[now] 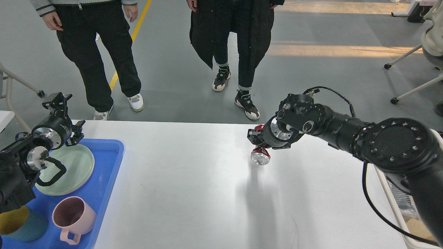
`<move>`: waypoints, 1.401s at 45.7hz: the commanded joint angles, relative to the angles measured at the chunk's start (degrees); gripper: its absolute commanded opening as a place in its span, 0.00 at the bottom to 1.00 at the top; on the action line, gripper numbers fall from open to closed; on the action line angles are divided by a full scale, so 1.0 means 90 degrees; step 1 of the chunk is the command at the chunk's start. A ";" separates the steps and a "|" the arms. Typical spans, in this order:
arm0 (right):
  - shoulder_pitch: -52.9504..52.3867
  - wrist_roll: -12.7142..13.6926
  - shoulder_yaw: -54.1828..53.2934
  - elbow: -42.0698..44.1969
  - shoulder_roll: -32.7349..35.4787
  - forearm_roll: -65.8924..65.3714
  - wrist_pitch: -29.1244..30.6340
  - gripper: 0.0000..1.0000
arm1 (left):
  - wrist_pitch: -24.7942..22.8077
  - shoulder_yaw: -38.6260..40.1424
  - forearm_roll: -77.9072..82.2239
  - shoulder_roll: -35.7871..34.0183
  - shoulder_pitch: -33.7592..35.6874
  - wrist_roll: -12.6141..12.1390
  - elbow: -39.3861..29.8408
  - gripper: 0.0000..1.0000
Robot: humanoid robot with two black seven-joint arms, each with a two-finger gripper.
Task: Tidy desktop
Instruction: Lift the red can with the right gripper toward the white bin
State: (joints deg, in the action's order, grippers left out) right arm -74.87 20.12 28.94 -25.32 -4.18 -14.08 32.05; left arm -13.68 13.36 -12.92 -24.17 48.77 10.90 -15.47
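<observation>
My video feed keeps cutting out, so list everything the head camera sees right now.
desktop: one, white, fills the lower view.
can: one, red with silver end, crushed, lifted above the desktop's far middle.
tray: one, blue, desktop's left end.
plate: one, pale green, in the tray.
mug: one, pink, in the tray, near side.
cup: one, teal with yellow inside, tray's near left corner.
bin: one, cream, right edge, mostly hidden.
people: two, dark clothes, standing beyond the desktop.
left pincer: black, above the tray's far left, open and empty.
right pincer: black, shut on the can.
</observation>
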 commanded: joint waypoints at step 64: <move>-0.2228 0.0001 0.0504 0.0127 0.3326 0.0393 0.2550 0.00 | -0.0003 0.0000 0.0000 0.0000 0.0001 0.0000 0.0000 0.96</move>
State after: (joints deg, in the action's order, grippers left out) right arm -95.34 20.12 32.88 -24.13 22.74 -10.36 55.00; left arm -13.68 13.36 -12.92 -24.17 48.77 10.90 -15.47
